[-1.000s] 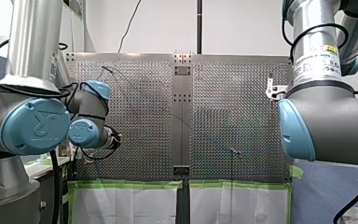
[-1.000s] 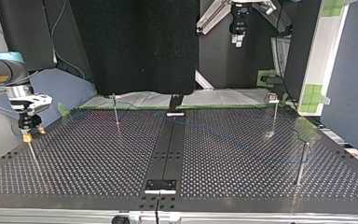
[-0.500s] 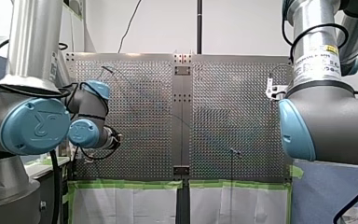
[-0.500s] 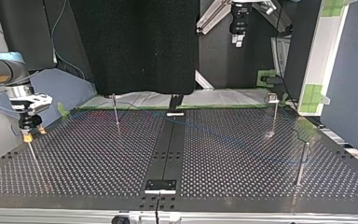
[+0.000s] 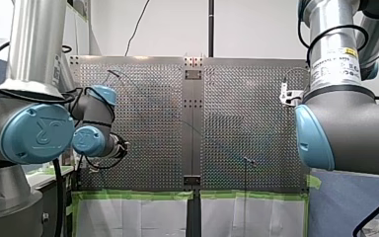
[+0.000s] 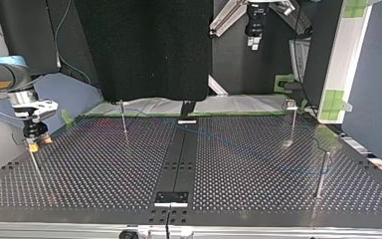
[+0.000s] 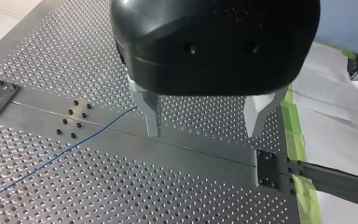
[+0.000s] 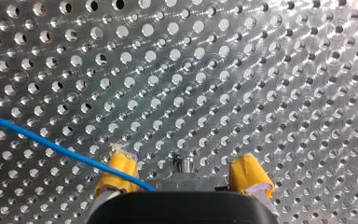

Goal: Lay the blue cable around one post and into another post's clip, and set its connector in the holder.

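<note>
The right claw (image 8: 183,167) stands spread at the left edge of the perforated counter (image 6: 238,191) in the top view. Its yellow pads (image 8: 249,175) sit either side of a thin post (image 8: 182,162), whose top shows between them. The blue cable (image 8: 51,145) runs over the counter and crosses in front of one pad, not pinched. The left claw (image 7: 204,133) hangs to one side of the counter's centre seam, its metal fingers (image 7: 151,112) spread wide, and the cable passes on the counter beside one finger. A dark plate (image 7: 266,169) sits at the seam's end by the green tape (image 7: 296,140). A clip-topped post (image 6: 290,104) stands at the top view's right. Whether the cable lies in its clip cannot be told.
</note>
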You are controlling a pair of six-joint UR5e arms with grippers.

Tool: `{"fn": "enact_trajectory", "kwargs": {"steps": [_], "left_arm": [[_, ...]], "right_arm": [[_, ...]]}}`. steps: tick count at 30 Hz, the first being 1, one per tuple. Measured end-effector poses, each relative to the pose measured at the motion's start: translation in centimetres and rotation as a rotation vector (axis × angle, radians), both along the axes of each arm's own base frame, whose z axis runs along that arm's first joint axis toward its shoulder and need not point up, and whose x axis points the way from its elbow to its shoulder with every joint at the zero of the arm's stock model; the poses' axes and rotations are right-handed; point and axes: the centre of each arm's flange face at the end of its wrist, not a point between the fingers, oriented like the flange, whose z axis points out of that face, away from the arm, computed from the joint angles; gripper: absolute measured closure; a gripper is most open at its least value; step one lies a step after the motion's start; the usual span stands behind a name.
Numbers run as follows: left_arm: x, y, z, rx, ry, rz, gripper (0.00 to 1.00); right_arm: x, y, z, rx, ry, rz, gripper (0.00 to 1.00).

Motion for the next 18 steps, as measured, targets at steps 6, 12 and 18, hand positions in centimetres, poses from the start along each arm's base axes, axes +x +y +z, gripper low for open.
{"fn": "enact_trajectory", "kwargs": {"steps": [6,12,18], "left_arm": [[0.04,0.04,0.0,0.0,0.0,0.002,0.12],[0.08,0.09,0.0,0.0,0.0,0.004,0.12],[0.11,0.13,0.0,0.0,0.0,0.006,0.12]], "right_arm": [[0.31,0.17,-0.07,0.006,0.008,0.004,0.0],[0.66,0.36,-0.19,0.012,0.02,0.009,0.0],[0.96,0.65,-0.43,0.025,0.037,0.013,0.0]]}}
